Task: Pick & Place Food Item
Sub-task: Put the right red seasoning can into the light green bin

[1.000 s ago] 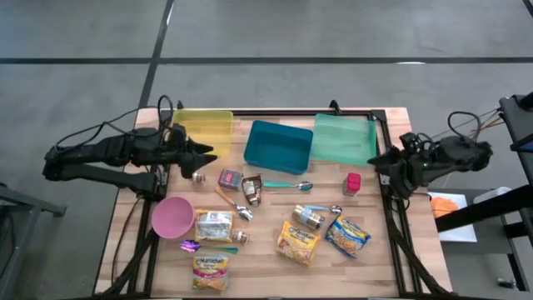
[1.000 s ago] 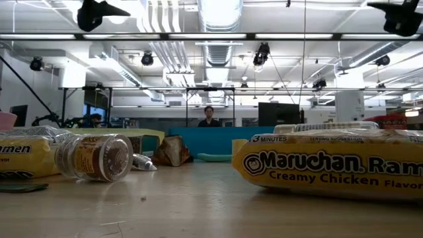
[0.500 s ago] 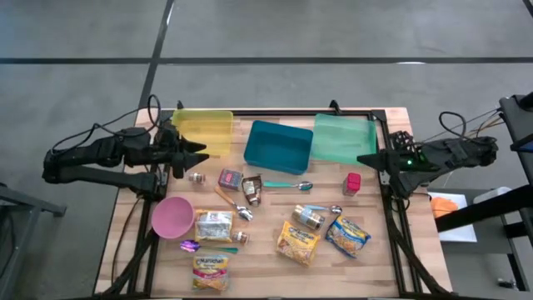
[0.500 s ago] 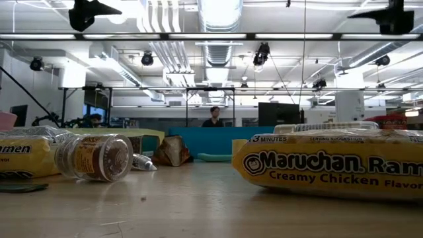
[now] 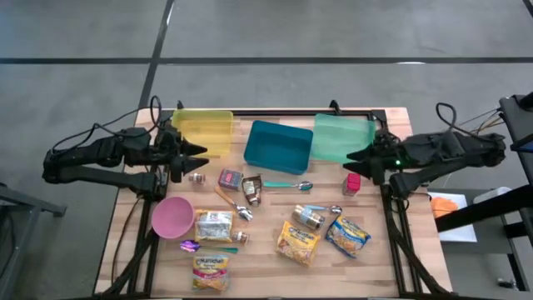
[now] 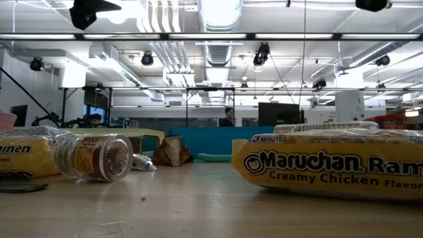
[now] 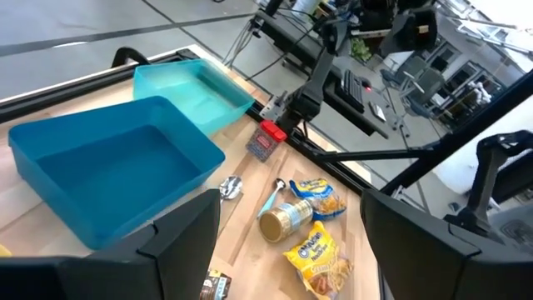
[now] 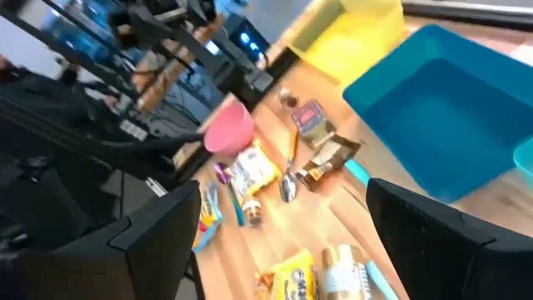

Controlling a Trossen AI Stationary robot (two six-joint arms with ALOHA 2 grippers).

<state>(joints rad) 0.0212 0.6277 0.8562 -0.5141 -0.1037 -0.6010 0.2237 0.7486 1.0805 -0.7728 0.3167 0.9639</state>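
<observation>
Food lies scattered on the wooden table (image 5: 266, 250): several ramen packets (image 5: 298, 242) (image 5: 347, 235) (image 5: 214, 225), a jar (image 5: 307, 217) on its side, a brown pouch (image 5: 252, 190) and a small red box (image 5: 352, 183). My left gripper (image 5: 198, 152) hovers open at the table's left edge, beside the yellow bin (image 5: 205, 129), with nothing between its fingers (image 7: 179, 242). My right gripper (image 5: 354, 156) hovers open above the table's right side, over the near edge of the green bin (image 5: 343, 137) and just beyond the red box. Its fingers (image 8: 158, 242) frame the table's middle.
A blue bin (image 5: 277, 147) stands between the yellow and green bins at the far side. A pink bowl (image 5: 171, 217) sits near the left edge. Spoons (image 5: 287, 185) and small jars lie among the packets. In the low view a ramen packet (image 6: 330, 165) fills the near right.
My right gripper has swung from the table's right edge toward the left, out over the table, and has risen; it stays open. The things on the table have not moved.
</observation>
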